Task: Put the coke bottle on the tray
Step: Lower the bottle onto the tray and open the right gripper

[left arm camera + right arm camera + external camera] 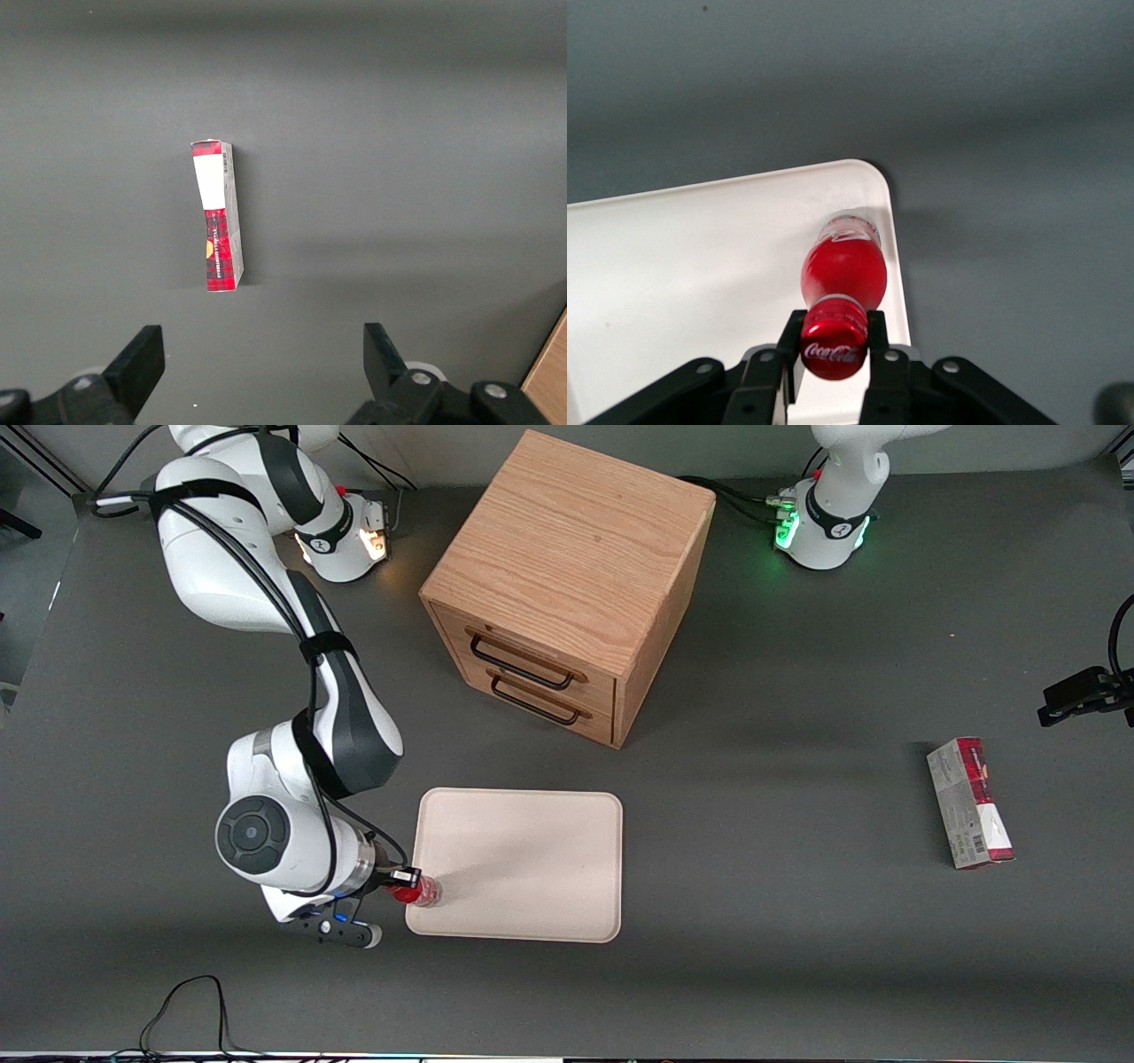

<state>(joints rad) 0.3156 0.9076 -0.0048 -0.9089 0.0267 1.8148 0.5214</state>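
Note:
The coke bottle (pixel 418 889) has a red cap, a red label and a clear base, and it stands upright at the near corner of the tray (pixel 532 859) on the working arm's end. My right gripper (pixel 403 884) is shut on the bottle's cap and neck. In the right wrist view I look down on the coke bottle (pixel 842 270): its cap sits between the two black fingers of the gripper (pixel 833 341), and its base is over the cream tray (pixel 700 274), close to the rim. Whether the base touches the tray I cannot tell.
An oak two-drawer cabinet (pixel 567 584) stands farther from the front camera than the tray, drawers shut. A red and grey carton (pixel 970 802) lies toward the parked arm's end of the table, also seen as the carton (pixel 217 217) in the left wrist view.

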